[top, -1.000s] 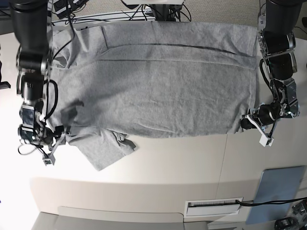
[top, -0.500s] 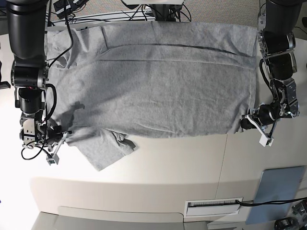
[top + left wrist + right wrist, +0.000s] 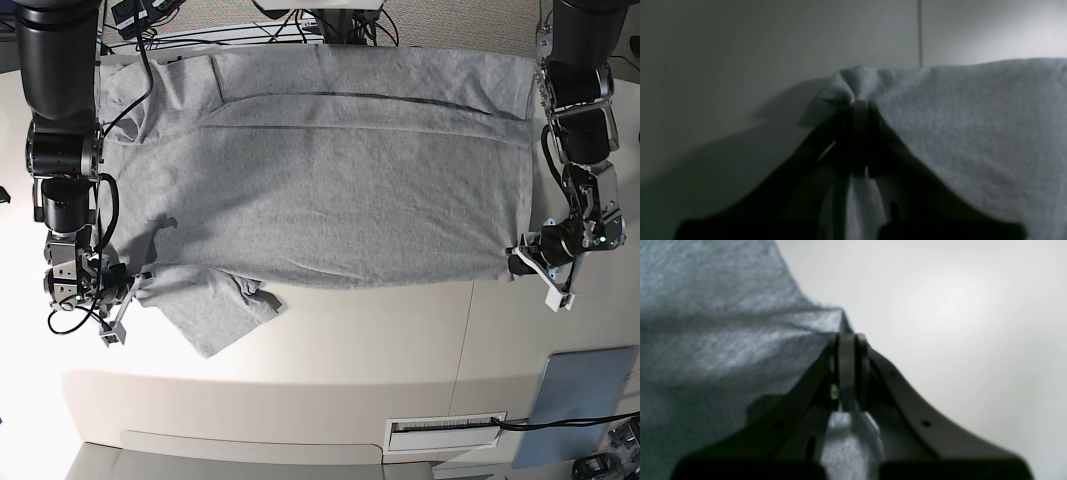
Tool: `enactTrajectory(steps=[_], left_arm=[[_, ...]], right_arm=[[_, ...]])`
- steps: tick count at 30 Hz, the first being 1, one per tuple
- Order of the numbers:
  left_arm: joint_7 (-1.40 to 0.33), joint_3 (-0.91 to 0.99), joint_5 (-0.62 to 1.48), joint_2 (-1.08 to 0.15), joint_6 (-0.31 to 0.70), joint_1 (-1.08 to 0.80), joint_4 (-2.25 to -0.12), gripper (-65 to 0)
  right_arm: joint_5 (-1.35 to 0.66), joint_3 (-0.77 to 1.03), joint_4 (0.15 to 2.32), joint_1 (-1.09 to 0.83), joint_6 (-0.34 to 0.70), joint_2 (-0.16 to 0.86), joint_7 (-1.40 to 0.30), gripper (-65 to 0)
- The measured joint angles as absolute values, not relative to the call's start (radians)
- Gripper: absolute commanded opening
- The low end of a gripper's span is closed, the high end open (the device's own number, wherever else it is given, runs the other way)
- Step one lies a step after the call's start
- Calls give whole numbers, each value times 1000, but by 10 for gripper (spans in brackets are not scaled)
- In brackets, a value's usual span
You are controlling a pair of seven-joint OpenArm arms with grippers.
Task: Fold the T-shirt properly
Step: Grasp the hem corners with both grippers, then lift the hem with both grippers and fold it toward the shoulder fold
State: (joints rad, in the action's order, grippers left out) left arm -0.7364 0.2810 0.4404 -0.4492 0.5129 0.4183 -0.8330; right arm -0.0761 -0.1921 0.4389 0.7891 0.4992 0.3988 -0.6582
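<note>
The T-shirt lies spread flat and wide across the pale table, its far edge running up to the cables at the back of the table and its near edge forming a fairly straight line across the middle of the base view. On that view's left, a sleeve sticks out past the near edge, rumpled and partly folded on itself. The right gripper sits at that left side, its jaws closed on the cloth just beside the sleeve; the right wrist view shows a pinched ridge of grey fabric caught between its fingertips. The left gripper is clamped on the near corner of the hem on the base view's right, the corner bunched in its tips. Bare tabletop stretches in front of the near edge, with a slot and a grey pad well apart from the shirt.
</note>
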Motion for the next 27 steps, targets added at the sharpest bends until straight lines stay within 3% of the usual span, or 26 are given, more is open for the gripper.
enactTrajectory(steps=[17, 27], left_arm=[[-757, 281, 514, -451, 459, 295, -983, -650], [-720, 305, 561, -449, 404, 68, -1302, -650]], right_arm=[[-93, -192, 739, 598, 437, 412, -680, -650], [-173, -198, 1195, 383, 315, 508, -767, -650]])
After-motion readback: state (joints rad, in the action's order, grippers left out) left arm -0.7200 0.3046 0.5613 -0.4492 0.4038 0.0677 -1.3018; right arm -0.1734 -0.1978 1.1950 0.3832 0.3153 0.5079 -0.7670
